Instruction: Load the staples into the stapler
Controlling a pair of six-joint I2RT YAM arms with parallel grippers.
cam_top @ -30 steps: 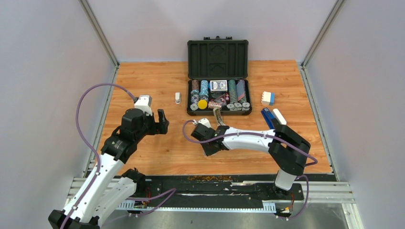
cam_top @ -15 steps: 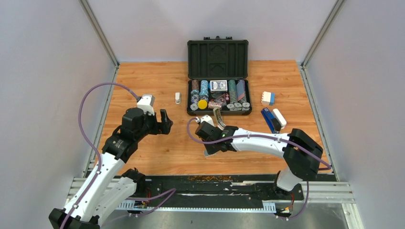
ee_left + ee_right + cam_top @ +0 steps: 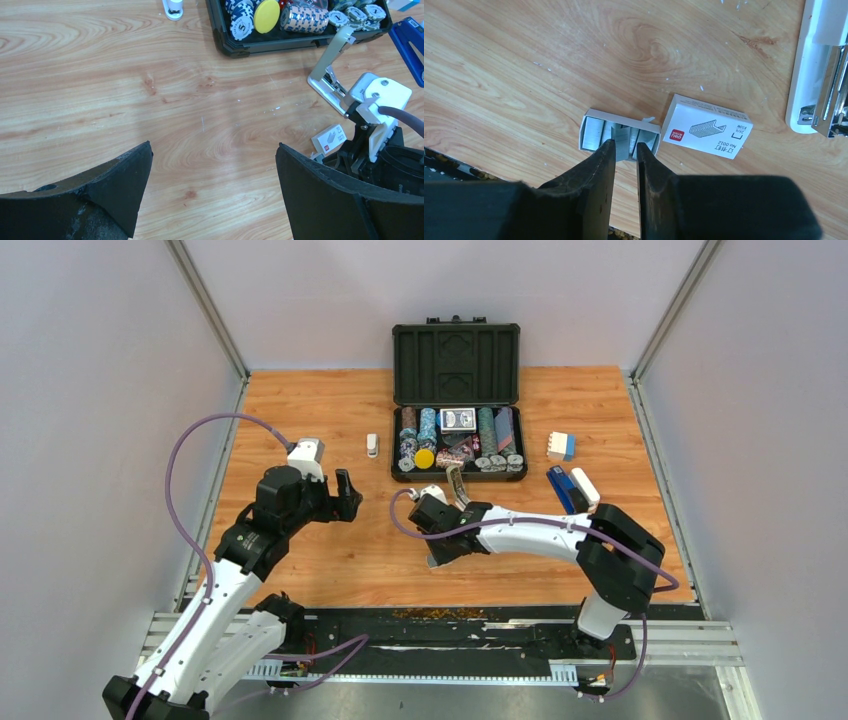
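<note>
The staples lie as silvery strips in a small white tray on the table, with the white printed sleeve beside it on the right. My right gripper is partly open around one staple strip at the tray's near edge; in the top view it sits low over the table. The stapler lies open at the right edge of that view, with its arm raised. My left gripper is open and empty, hovering to the left.
An open black poker-chip case stands at the back middle. A dark blue stapler with a white piece lies on the right, with a blue-white box behind it. A small white object lies left of the case.
My right wrist has shifted a little at the tray, and its elbow has swung. My left gripper has moved slightly right and further away.
</note>
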